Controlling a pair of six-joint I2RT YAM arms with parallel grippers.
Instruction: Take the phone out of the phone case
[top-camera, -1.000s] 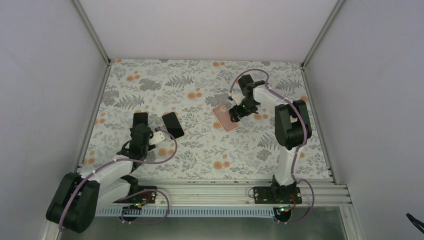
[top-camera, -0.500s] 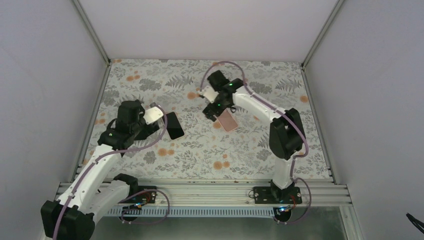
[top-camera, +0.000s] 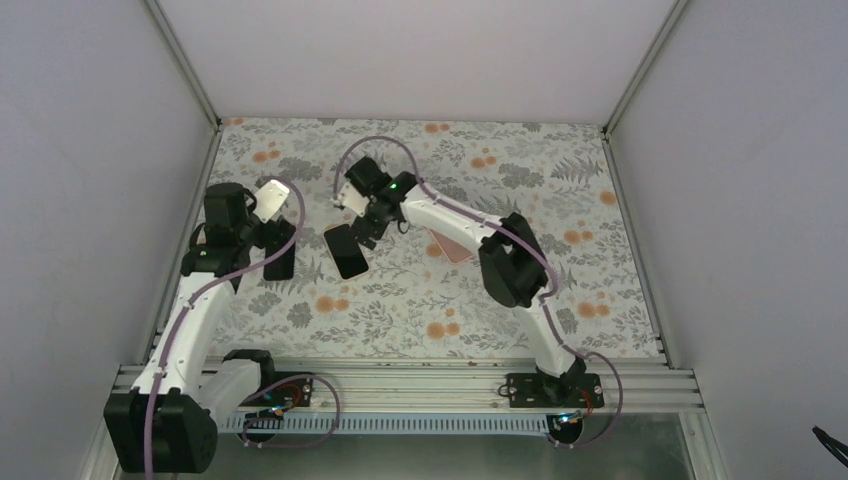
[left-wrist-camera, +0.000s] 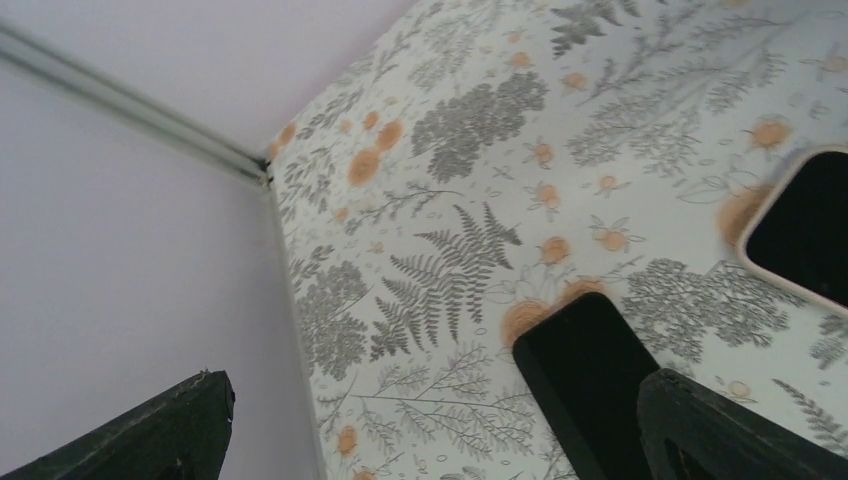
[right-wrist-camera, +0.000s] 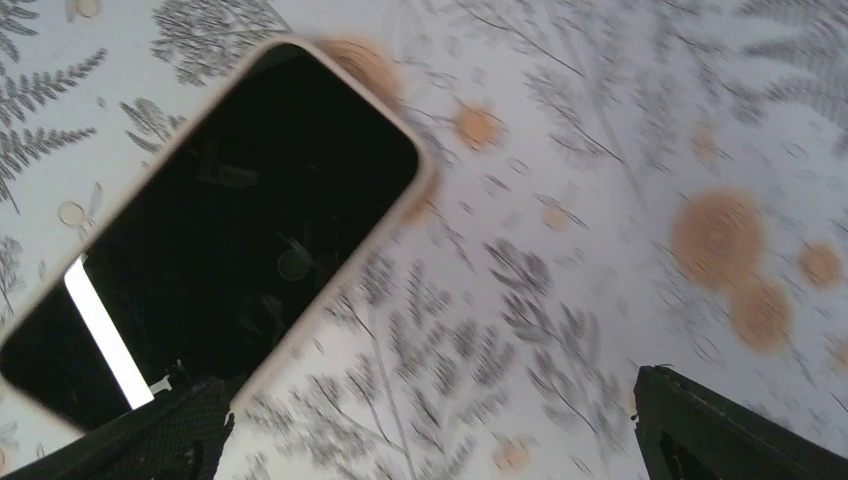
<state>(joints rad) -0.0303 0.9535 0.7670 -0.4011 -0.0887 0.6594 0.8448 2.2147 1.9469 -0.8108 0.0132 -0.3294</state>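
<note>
Top external: cased phone (top-camera: 346, 250) flat on the floral table (top-camera: 600, 290), right gripper (right-wrist-camera: 430, 385) spread wide and empty just above it. Left gripper (left-wrist-camera: 435, 380) likewise, over a black slab (top-camera: 280, 264).

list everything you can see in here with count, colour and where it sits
cased phone: 1, black screen in a pale rim, centre-left of the mat, under the right gripper
black phone-shaped slab: 1, black, just left of the cased phone
pink phone-shaped item: 1, pink, right of the cased phone, partly behind the right arm
floral mat: 1, white with grey ferns and orange blooms, covers the table
aluminium rail: 1, silver, near edge
left gripper: 1, black, open, over the slab
right gripper: 1, black, open, empty
</note>
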